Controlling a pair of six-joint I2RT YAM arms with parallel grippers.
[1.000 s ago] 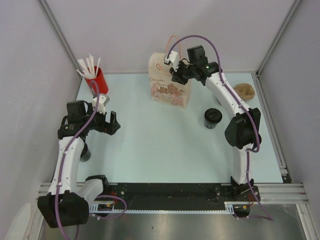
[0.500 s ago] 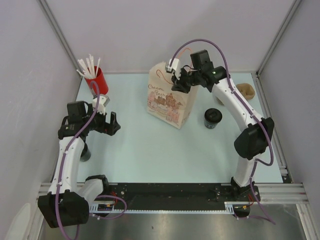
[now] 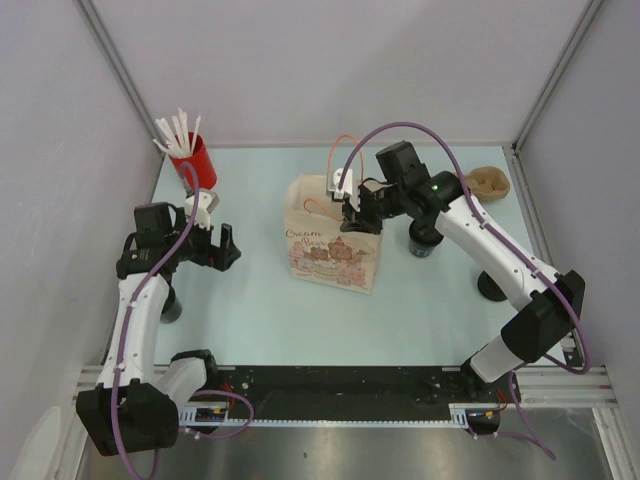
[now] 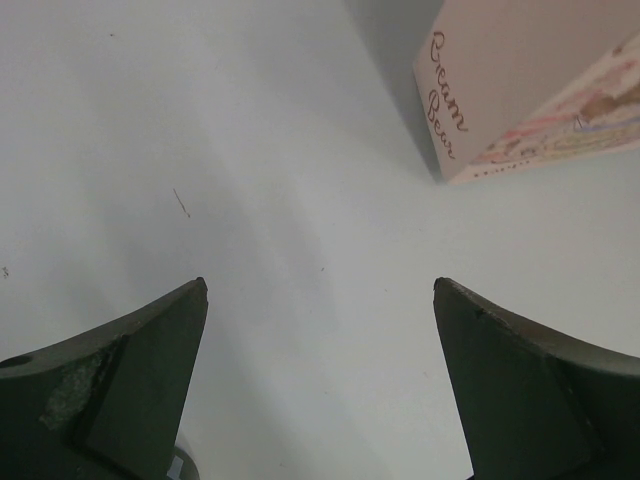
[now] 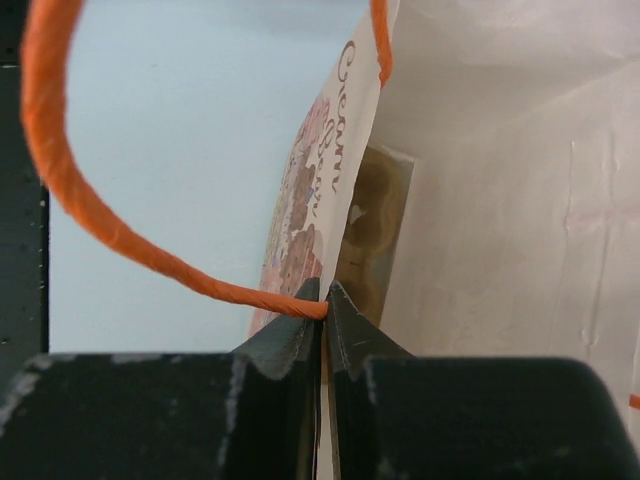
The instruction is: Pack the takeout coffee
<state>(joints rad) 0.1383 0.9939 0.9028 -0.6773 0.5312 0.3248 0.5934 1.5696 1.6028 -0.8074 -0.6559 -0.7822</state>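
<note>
Pinching paper bag (image 3: 330, 250) rim, right jaws; left jaws spread.

Bright, even, diffuse light; soft shadow beside bag (image 4: 520, 90); right end effector (image 5: 325, 300) close-up blurred.

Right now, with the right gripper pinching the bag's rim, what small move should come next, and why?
Probably open the right gripper and let go of the paper bag. The bag stands near the middle of the table with its mouth up, and the takeout coffee sits just beside it, partly under that arm, while the open left gripper is far off on the other side.
</note>
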